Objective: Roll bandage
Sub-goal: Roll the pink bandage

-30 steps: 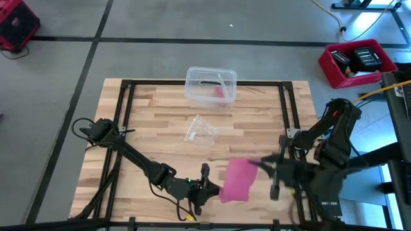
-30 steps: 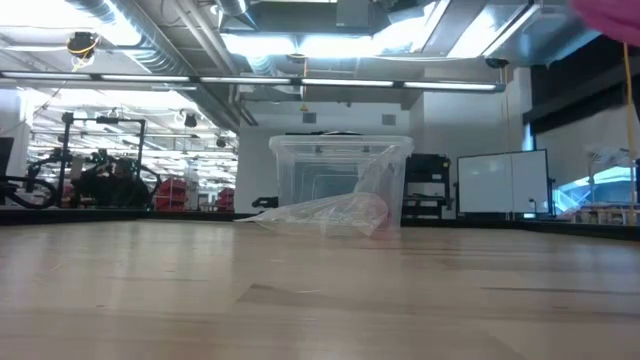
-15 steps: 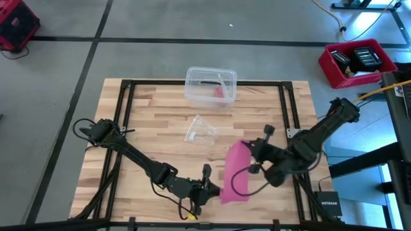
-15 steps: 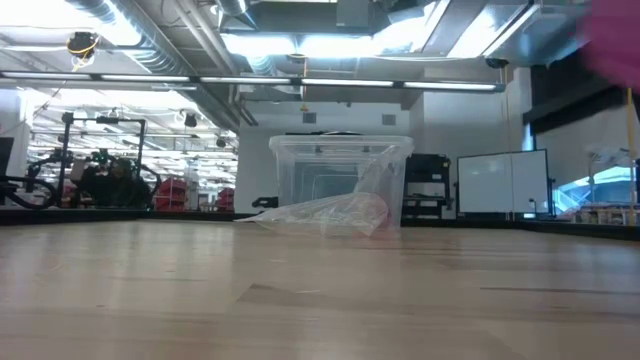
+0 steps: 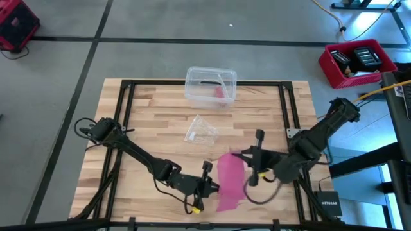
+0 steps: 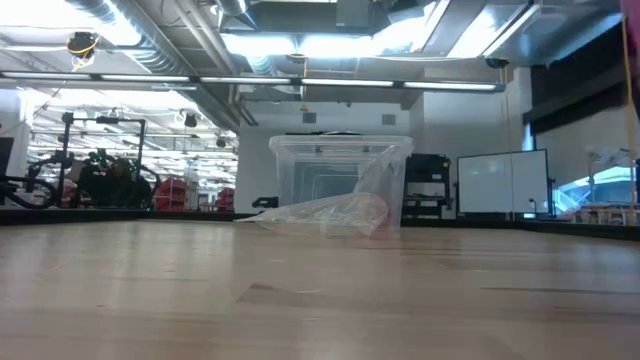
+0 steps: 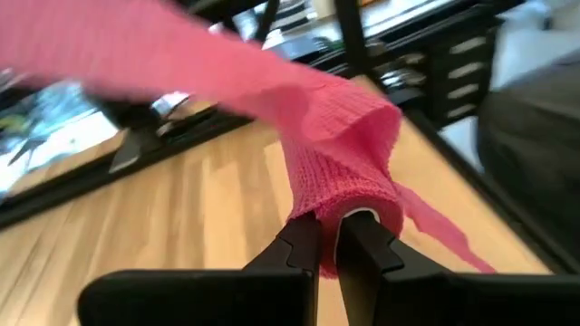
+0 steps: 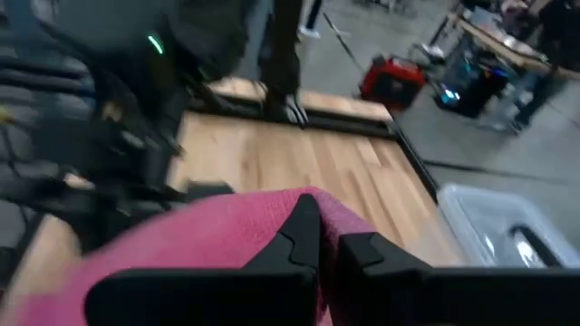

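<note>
The pink bandage [image 5: 229, 179] hangs as a band above the table's near right part, between my two grippers. My left gripper [image 5: 213, 187] reaches in from the left and is shut on the band's near part [image 7: 349, 181]. My right gripper [image 5: 247, 158] comes from the right and is shut on the band's far end [image 8: 217, 244]. A loose tail [image 5: 221, 204] trails toward the near edge. The low view shows only a thin sliver of the bandage, at its top right edge. My left gripper pinches the bandage between its two fingertips, and the cloth [image 7: 362, 195] is wrapped round them like a sleeve. The fingers come about level from the table's left. The band runs off from them, lifted off the wood. My right gripper pinches the bandage's far end [image 8: 272, 226] between its two fingers, coming from the table's right and slanting a little down. The cloth spreads out beneath the fingers. How many layers it has cannot be told.
A clear plastic box [image 5: 210, 85] stands at the far edge, with a crumpled clear wrapper [image 5: 201, 129] in front of it; both show in the low view, box [image 6: 340, 170] and wrapper [image 6: 325, 213]. Black frame rails [image 5: 286, 109] line the table. A red bin [image 5: 356, 62] sits on the floor.
My right gripper has swung down and toward the table's left and middle, carrying the bandage's far end with it. The band, which slanted out to the right, now runs nearly straight from far to near, and its tail hangs past my left gripper. Both grippers stay shut.
</note>
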